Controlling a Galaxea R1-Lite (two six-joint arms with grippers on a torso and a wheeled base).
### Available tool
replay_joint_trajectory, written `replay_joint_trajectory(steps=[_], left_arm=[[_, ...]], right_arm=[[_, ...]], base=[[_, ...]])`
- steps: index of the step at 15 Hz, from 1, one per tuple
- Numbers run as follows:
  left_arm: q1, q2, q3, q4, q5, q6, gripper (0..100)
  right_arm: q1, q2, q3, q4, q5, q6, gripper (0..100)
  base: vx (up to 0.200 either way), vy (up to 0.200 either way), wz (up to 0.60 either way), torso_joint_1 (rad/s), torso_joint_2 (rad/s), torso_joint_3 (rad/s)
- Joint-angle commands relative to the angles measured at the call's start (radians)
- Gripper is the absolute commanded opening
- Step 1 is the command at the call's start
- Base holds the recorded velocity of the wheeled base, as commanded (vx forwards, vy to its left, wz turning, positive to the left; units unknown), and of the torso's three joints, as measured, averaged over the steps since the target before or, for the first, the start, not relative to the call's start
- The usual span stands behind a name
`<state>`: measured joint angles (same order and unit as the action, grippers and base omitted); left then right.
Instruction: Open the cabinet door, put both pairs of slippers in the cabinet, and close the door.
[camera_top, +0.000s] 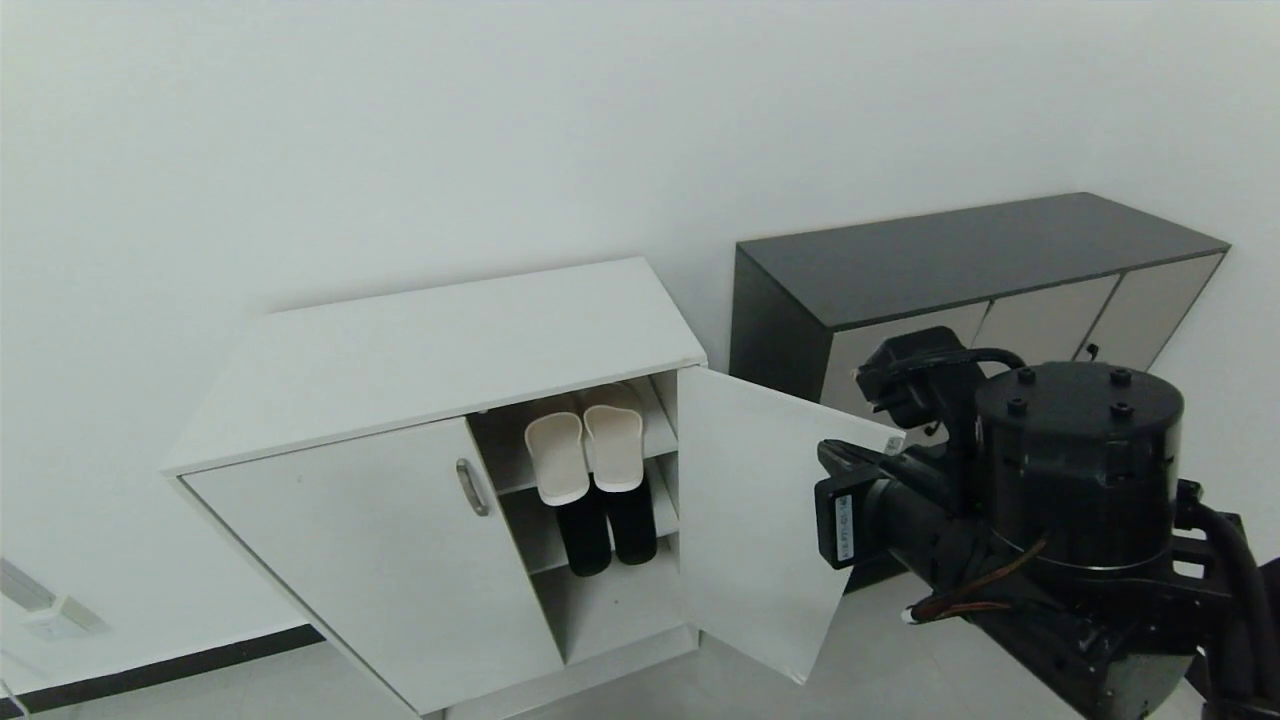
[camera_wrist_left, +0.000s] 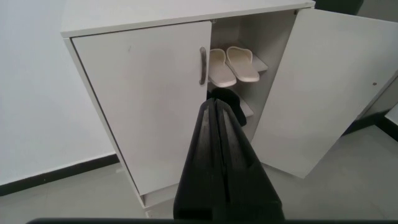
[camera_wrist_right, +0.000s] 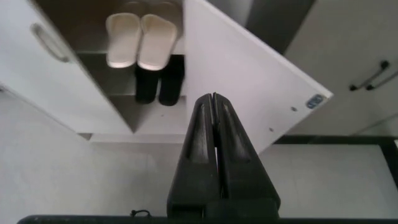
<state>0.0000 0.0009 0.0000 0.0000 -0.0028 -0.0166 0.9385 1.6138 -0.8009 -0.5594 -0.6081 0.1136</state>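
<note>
Cabinet door (camera_top: 760, 510) stands wide open on the cabinet's (camera_top: 440, 340) right side, with white slippers (camera_top: 585, 455) on its upper shelf and black slippers (camera_top: 605, 530) just below. My left gripper (camera_wrist_left: 214, 104) and right gripper (camera_wrist_right: 214, 99) are both pinched together, empty, in front of the cabinet. The slippers look to overhang their shelves, so I fear a hard swing could jam the door on them.

The cabinet (camera_top: 430, 340) is white, with white slippers (camera_top: 585, 455) and black slippers (camera_top: 608, 530).
</note>
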Motion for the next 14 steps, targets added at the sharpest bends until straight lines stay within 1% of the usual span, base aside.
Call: replay_joint_trajectory(steps=[1,4,7,9,10,11,12,13,14], left_arm=[[0.000,0.001,0.000,0.000,0.000,0.000,0],[0.000,0.001,0.000,0.000,0.000,0.000,0],[0.000,0.001,0.000,0.000,-0.002,0.000,0],[0.000,0.001,0.000,0.000,0.000,0.001,0],[0.000,0.001,0.000,0.000,-0.002,0.003,0],[0.000,0.001,0.000,0.000,-0.002,0.001,0],[0.000,0.001,0.000,0.000,-0.002,0.001,0],[0.000,0.001,0.000,0.000,0.000,0.003,0],[0.000,0.001,0.000,0.000,-0.002,0.001,0]], right_arm=[[0.000,0.001,0.000,-0.001,0.001,0.000,0],[-0.018,-0.002,0.000,-0.001,-0.001,-0.003,0],[-0.040,-0.009,0.008,-0.002,-0.006,-0.017,0],[-0.124,-0.006,0.002,-0.002,0.018,-0.017,0],[-0.184,-0.005,-0.021,0.003,0.070,-0.014,0],[-0.260,0.003,-0.046,0.006,0.154,-0.012,0],[-0.300,0.018,-0.069,0.009,0.191,-0.012,0],[-0.379,0.072,-0.141,0.047,0.211,-0.012,0],[-0.438,0.121,-0.213,0.090,0.225,-0.009,0]], base=[[-0.200,0.000,0.00,0.007,0.00,-0.002],[-0.200,0.000,0.00,0.004,0.00,0.001],[0.000,0.000,0.00,0.000,0.00,0.000],[0.000,0.000,0.00,0.000,0.00,0.000],[0.000,0.000,0.00,0.000,0.00,0.000],[0.000,0.000,0.00,0.000,0.00,0.000],[0.000,0.000,0.00,0.000,0.00,0.000],[0.000,0.000,0.00,0.000,0.00,0.000],[0.000,0.000,0.00,0.000,0.00,0.000]])
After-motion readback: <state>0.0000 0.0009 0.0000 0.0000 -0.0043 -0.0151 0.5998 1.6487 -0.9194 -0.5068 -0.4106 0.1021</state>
